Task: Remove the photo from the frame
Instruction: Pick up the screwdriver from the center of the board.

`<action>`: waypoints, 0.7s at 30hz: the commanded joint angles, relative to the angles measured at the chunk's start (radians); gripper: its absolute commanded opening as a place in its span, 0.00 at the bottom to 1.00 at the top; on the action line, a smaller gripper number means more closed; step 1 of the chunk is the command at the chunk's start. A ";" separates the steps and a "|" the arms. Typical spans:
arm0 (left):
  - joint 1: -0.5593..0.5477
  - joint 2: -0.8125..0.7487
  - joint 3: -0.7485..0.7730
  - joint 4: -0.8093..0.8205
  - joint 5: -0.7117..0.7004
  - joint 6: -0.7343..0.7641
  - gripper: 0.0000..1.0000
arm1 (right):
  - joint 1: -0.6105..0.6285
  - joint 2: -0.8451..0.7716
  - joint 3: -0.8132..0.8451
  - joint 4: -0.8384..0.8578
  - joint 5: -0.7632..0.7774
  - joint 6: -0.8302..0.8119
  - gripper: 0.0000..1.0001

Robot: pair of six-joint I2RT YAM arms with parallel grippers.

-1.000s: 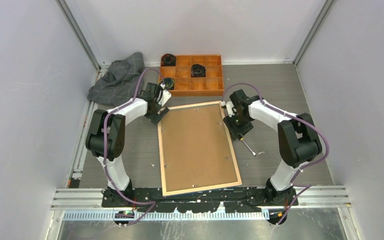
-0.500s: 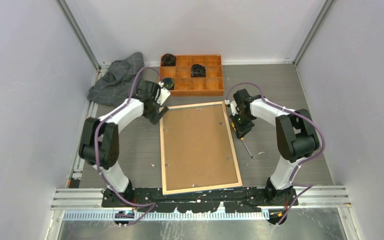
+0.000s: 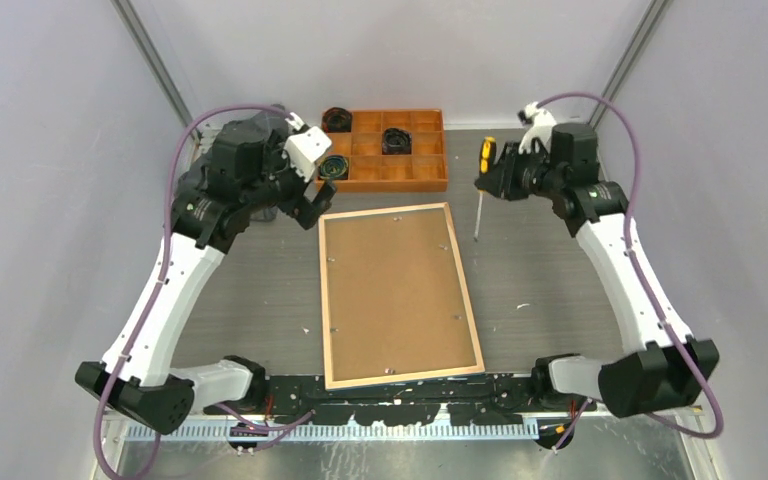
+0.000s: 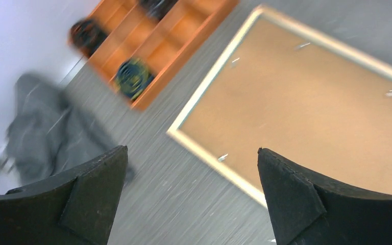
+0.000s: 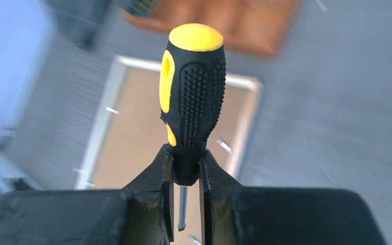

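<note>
The frame (image 3: pixel 323 300) lies face down at mid-table with its brown backing board (image 3: pixel 395 290) uppermost, so the photo, we judge, sits hidden underneath. We are at the tool stage. Our right gripper (image 5: pixel 185 171) pinches a yellow-and-black screwdriver (image 5: pixel 191 97) by its neck, high above the frame's far right corner. Our left gripper (image 4: pixel 191 153) hangs spread wide and empty over the far left corner. Next we must hand the screwdriver over to the left gripper, then turn the small metal tabs (image 3: pixel 457 318) aside. The orange compartment tray (image 3: pixel 400 184) and grey cloth (image 4: pixel 46 132) lie beyond, blocking nothing.
</note>
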State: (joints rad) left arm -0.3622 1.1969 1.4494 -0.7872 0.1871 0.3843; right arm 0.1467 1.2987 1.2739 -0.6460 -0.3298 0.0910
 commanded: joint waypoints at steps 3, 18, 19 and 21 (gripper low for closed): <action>-0.080 0.137 0.212 -0.099 0.408 -0.120 1.00 | 0.013 -0.043 -0.001 0.608 -0.464 0.581 0.01; -0.276 0.376 0.371 -0.074 0.300 -0.230 1.00 | 0.115 -0.034 -0.195 0.884 -0.221 0.973 0.01; -0.296 0.386 0.376 -0.073 0.242 -0.219 1.00 | 0.121 -0.028 -0.188 0.849 -0.206 0.970 0.01; -0.329 0.417 0.390 -0.070 0.128 -0.207 1.00 | 0.127 -0.019 -0.187 0.810 -0.178 0.962 0.01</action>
State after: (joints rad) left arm -0.6323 1.5845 1.7779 -0.8680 0.5465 0.1631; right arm 0.2546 1.3132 1.0359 0.2508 -0.6094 1.0702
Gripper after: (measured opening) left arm 0.996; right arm 0.222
